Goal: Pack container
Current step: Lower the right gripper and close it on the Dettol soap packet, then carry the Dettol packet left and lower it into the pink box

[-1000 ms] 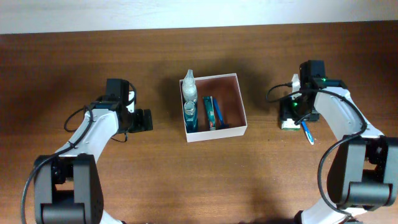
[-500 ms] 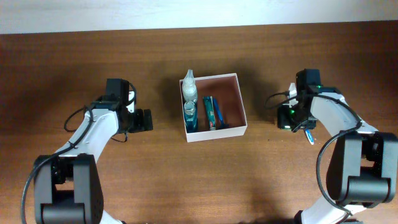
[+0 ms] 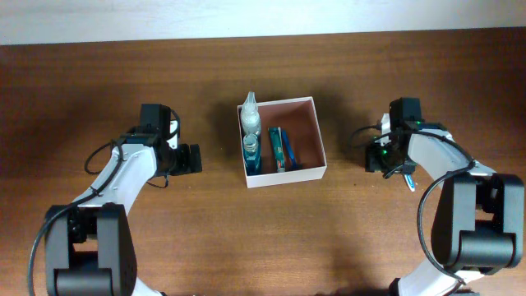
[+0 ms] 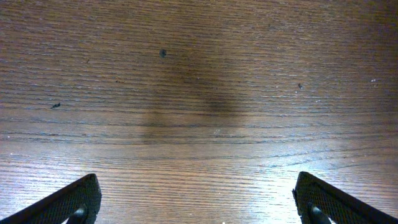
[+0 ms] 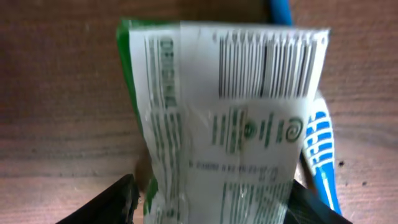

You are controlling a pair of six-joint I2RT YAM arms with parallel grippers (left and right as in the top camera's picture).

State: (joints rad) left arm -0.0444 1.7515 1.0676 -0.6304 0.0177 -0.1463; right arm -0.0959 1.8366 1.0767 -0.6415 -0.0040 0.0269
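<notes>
**Overhead and wrist views, right arm at the pick.** Your right gripper has shifted over the last second: the wrist has drawn in over the green-and-white packet, which showed plainly beside it in the overhead view a second ago and is now almost covered. In the right wrist view the packet fills the space between the jaws, barcode end away from the camera. The blue toothbrush lies against the packet's edge, just outside the right-hand finger. The jaws stand partly apart with one on each side of the packet. You cannot tell from these views whether they already press on it.

Your left gripper has not moved. Its jaws are spread wide over bare counter and hold nothing.

The container sits between your two grippers, well apart from each, on the inboard side of the right gripper. A clear bottle and a teal mouthwash bottle already lie in the half farther from the right gripper, and a blue tube lies near the middle. The nearer half is bare but for a slim blue item beside the tube.

Read the shift as the approach to the next item. Packing is judged partly done, with packet and toothbrush still outside. Take care that the grip takes the packet alone, since the toothbrush touches it.
</notes>
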